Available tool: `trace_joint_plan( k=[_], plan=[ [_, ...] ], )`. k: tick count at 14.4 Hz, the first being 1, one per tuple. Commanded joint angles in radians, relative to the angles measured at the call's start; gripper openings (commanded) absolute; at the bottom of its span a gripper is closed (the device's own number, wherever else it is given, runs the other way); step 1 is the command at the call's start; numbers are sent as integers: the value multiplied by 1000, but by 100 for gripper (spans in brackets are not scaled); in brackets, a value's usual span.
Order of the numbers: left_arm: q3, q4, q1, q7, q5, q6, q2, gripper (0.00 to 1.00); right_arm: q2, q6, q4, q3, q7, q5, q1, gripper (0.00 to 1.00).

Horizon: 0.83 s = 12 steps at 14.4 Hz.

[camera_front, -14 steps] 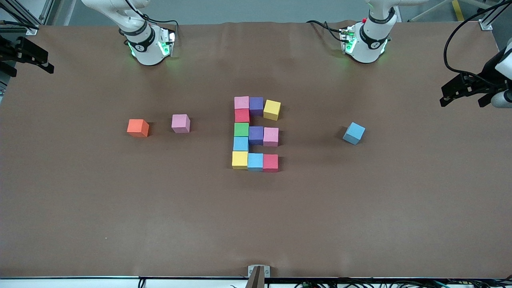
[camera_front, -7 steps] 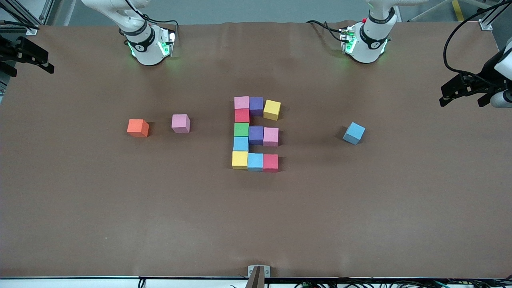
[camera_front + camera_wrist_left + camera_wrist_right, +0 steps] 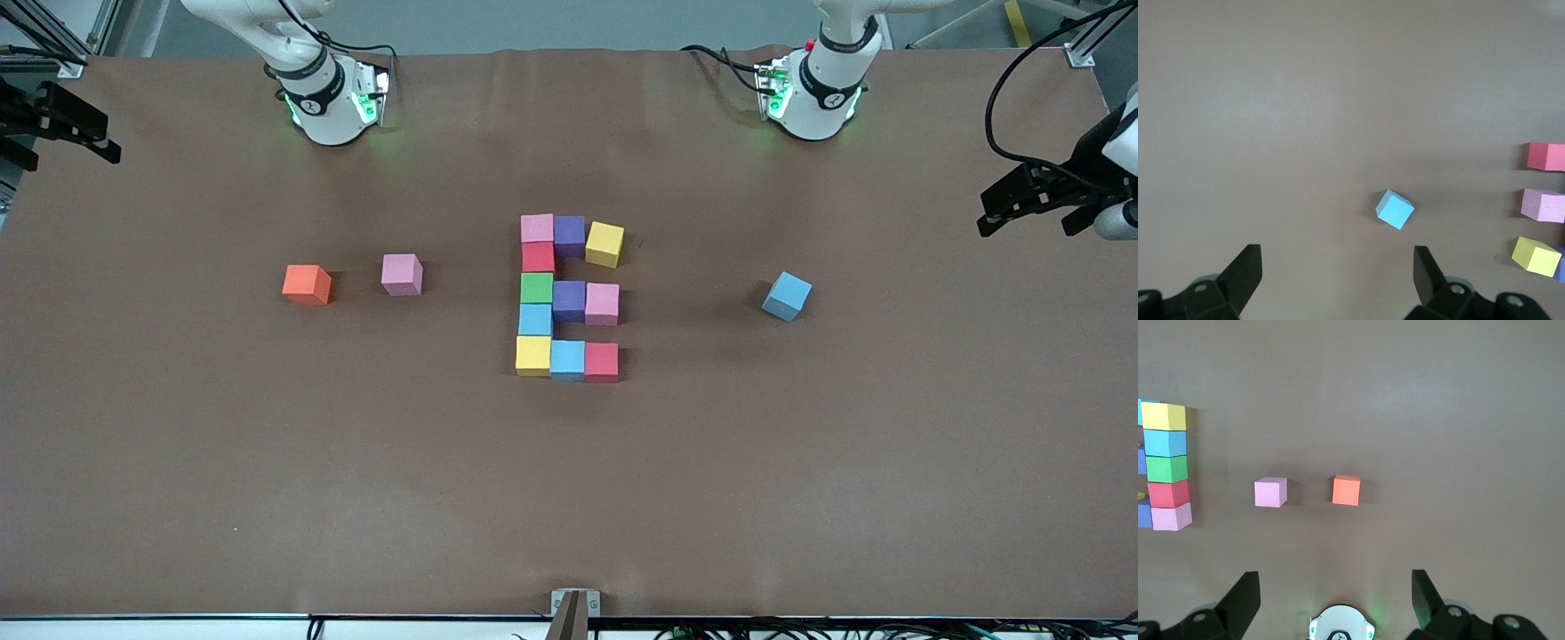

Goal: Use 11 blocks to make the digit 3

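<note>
Blocks (image 3: 569,298) arranged, both grippers open-jawed

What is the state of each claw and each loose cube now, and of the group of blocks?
Left claw: open, empty, at its own end of the table.
Right claw: open, empty, at its own end of the table.
Block group: eleven cubes together in three joined rows.
Loose blue cube: alone, turned askew.
Loose pink cube: alone.
Orange cube: alone, beside the loose pink cube.

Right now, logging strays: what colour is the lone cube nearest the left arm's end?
Light blue foam cube, front view.
</note>
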<state>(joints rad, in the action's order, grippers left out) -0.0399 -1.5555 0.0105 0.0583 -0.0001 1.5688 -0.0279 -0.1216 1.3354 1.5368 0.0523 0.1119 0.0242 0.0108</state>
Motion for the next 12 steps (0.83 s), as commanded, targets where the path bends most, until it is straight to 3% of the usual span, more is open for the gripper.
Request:
trace_joint_plan(
  k=[1,12],
  plan=[
    [0,14,2,3,-17,-18,-3,100,-27,2,22,-9,-2,14,-15,100],
    [-2,15,3,14,-17,-18,-3,100,-26,2,22,-9,0,14,-17,100]
  ],
)
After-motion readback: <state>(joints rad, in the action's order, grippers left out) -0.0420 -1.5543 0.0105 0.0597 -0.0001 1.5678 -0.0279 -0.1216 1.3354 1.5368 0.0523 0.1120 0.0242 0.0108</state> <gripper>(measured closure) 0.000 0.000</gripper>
